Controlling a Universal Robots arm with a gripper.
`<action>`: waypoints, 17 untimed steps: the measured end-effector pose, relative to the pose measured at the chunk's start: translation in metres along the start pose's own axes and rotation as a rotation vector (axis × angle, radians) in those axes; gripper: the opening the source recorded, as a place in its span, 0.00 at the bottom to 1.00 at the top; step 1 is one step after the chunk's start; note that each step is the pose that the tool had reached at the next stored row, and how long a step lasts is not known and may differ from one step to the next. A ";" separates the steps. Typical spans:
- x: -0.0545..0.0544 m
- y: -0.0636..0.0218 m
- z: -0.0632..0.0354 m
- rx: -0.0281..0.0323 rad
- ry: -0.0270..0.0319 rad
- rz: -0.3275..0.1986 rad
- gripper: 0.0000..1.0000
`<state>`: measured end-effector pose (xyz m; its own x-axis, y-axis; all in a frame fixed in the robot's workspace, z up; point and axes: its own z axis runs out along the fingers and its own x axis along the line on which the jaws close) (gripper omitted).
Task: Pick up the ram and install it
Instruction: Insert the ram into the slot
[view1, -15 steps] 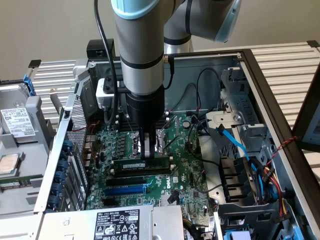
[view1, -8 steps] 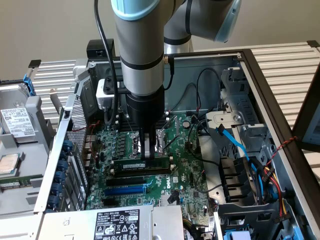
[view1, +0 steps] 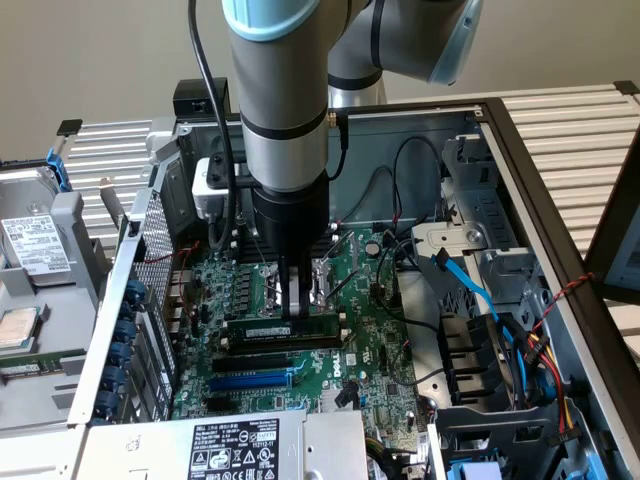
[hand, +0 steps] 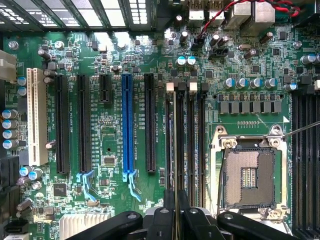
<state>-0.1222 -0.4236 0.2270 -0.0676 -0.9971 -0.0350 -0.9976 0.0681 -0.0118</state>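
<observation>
The ram (view1: 325, 331) is a thin green stick with a white label, standing on its long edge across the motherboard (view1: 375, 350). My gripper (view1: 293, 314) comes straight down on its middle and is shut on it. In the wrist view the ram (hand: 172, 150) shows edge-on, running away from the two black fingers (hand: 165, 217) and lined up over the outermost of the black memory slots (hand: 192, 145) beside the CPU socket (hand: 248, 175). Whether the stick is seated in that slot or just above it I cannot tell.
A long black slot (view1: 275, 358) and a blue slot (view1: 250, 380) lie just in front of the ram. Blue and black cables (view1: 470, 290) and drive cages crowd the exterior view's right. The case wall (view1: 150, 260) rises at its left, and a power supply label (view1: 235, 445) sits below.
</observation>
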 end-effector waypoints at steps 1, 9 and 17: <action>0.000 0.0000 0.0000 0.0000 0.0000 0.000 0.14; 0.000 0.0000 0.0000 0.0000 0.0000 0.000 0.22; 0.000 0.0000 -0.0003 0.0000 -0.0001 0.000 0.22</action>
<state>-0.1222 -0.4235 0.2273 -0.0677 -0.9971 -0.0351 -0.9976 0.0682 -0.0118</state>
